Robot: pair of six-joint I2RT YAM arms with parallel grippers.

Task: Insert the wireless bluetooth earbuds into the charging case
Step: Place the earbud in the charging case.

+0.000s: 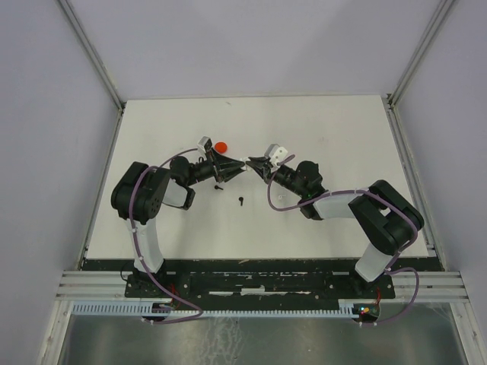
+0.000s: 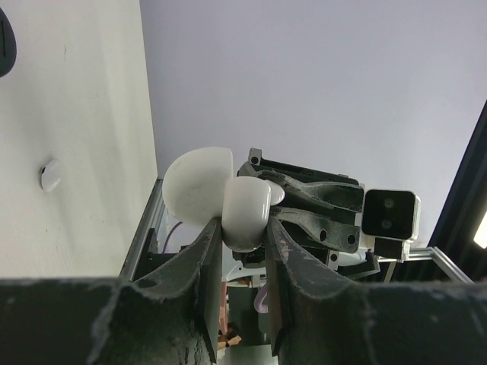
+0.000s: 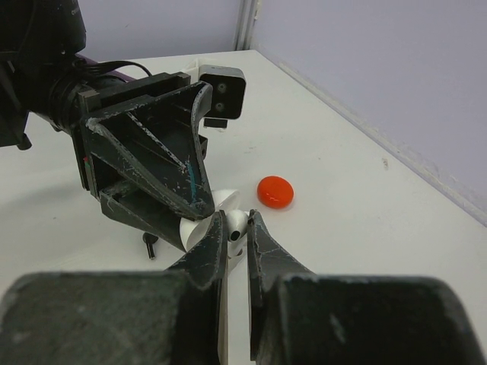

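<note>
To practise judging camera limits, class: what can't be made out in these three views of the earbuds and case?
Left wrist: charging case sockets face away, hidden by its shell; dark object cut off at the left edge.
Right wrist: white earbud mostly covered by the right fingers.
Top external: case and earbud too small between the arms.

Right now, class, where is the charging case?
Seen from above, the charging case is clamped in the left gripper near the table's middle, lid open, facing the right gripper; the red disc lies just beyond.
</note>
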